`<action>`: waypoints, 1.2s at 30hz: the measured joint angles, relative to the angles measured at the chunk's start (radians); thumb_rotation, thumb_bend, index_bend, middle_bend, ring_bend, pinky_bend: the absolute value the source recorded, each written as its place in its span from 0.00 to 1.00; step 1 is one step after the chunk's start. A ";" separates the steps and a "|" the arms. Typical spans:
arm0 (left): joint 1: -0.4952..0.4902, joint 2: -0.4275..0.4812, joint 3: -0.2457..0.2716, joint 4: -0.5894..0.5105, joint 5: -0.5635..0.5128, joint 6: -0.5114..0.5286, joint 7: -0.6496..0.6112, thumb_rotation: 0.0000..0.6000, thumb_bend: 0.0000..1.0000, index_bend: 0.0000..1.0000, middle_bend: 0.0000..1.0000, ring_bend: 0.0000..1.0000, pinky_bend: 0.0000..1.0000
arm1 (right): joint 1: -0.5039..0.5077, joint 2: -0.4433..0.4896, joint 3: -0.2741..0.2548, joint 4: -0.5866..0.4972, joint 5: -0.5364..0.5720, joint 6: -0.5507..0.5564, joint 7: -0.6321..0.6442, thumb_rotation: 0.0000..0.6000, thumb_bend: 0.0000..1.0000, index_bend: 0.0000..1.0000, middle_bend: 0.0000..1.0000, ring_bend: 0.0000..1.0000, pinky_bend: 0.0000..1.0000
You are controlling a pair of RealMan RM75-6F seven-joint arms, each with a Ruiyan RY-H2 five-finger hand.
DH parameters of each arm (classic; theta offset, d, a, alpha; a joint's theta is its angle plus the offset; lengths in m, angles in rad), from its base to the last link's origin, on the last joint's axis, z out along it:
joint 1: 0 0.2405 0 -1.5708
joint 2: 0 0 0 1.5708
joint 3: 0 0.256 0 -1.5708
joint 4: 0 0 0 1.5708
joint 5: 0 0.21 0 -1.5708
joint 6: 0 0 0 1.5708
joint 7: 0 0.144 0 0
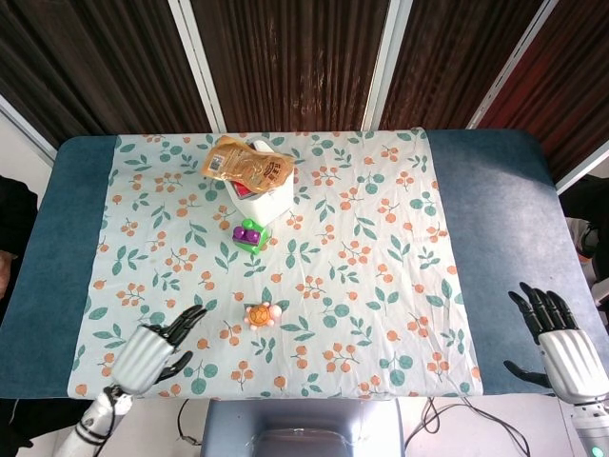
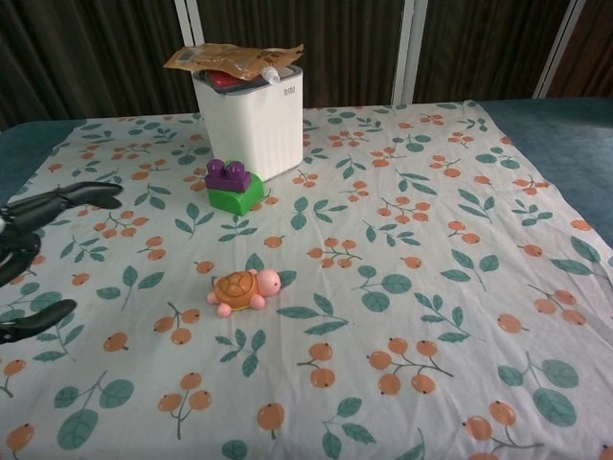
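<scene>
The left hand (image 1: 152, 350) hovered over the lower left of the patterned cloth (image 1: 381, 286) in the head view, fingers (image 2: 67, 199) spread apart and holding nothing; in the chest view only its dark fingers entered from the left edge. The toy turtle (image 1: 260, 314) lay to the right of that hand and slightly higher in the frame, near it but apart from it, its pink head pointing right. Farther up the frame from the turtle sat a green block with a purple top (image 1: 249, 234), and just beyond it, touching or nearly so, stood a white bin (image 1: 262, 195) with an orange pouch (image 1: 245, 164) lying across its rim. The right hand (image 1: 557, 341) hung at the lower right corner of the head view, off the cloth over the blue table (image 1: 495, 209), fingers apart and empty, well apart from the turtle.
</scene>
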 measured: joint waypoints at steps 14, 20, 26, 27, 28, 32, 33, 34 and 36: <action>-0.214 -0.294 -0.114 0.120 -0.197 -0.331 0.114 1.00 0.33 0.07 0.17 1.00 1.00 | 0.002 0.025 0.009 -0.004 0.031 -0.008 0.037 1.00 0.18 0.00 0.00 0.00 0.00; -0.231 -0.339 -0.125 0.187 -0.228 -0.338 0.194 1.00 0.33 0.18 0.25 1.00 1.00 | -0.003 0.034 0.010 -0.006 0.032 0.003 0.050 1.00 0.18 0.00 0.00 0.00 0.00; -0.234 -0.378 -0.111 0.270 -0.242 -0.304 0.251 1.00 0.33 0.29 0.35 1.00 1.00 | -0.007 0.039 0.012 -0.006 0.037 0.006 0.056 1.00 0.18 0.00 0.00 0.00 0.00; -0.235 -0.381 -0.109 0.273 -0.243 -0.303 0.254 1.00 0.33 0.32 0.38 1.00 1.00 | -0.007 0.039 0.012 -0.006 0.038 0.005 0.055 1.00 0.18 0.00 0.00 0.00 0.00; -0.237 -0.385 -0.107 0.279 -0.242 -0.301 0.260 1.00 0.33 0.36 0.42 1.00 1.00 | -0.006 0.038 0.012 -0.008 0.038 0.005 0.054 1.00 0.18 0.00 0.00 0.00 0.00; -0.250 -0.409 -0.105 0.320 -0.243 -0.297 0.278 1.00 0.34 0.49 0.58 1.00 1.00 | -0.006 0.039 0.009 -0.011 0.032 0.002 0.054 1.00 0.18 0.00 0.00 0.00 0.00; -0.252 -0.416 -0.106 0.333 -0.244 -0.294 0.281 1.00 0.35 0.56 0.64 1.00 1.00 | -0.006 0.040 0.009 -0.011 0.031 0.003 0.054 1.00 0.18 0.00 0.00 0.00 0.00; -0.254 -0.426 -0.107 0.353 -0.245 -0.287 0.283 1.00 0.36 0.63 0.69 1.00 1.00 | -0.007 0.040 0.010 -0.010 0.031 0.005 0.055 1.00 0.18 0.00 0.00 0.00 0.00; -0.257 -0.442 -0.108 0.387 -0.241 -0.265 0.285 1.00 0.41 0.77 0.82 1.00 1.00 | -0.007 0.041 0.010 -0.009 0.033 0.005 0.056 1.00 0.18 0.00 0.00 0.00 0.00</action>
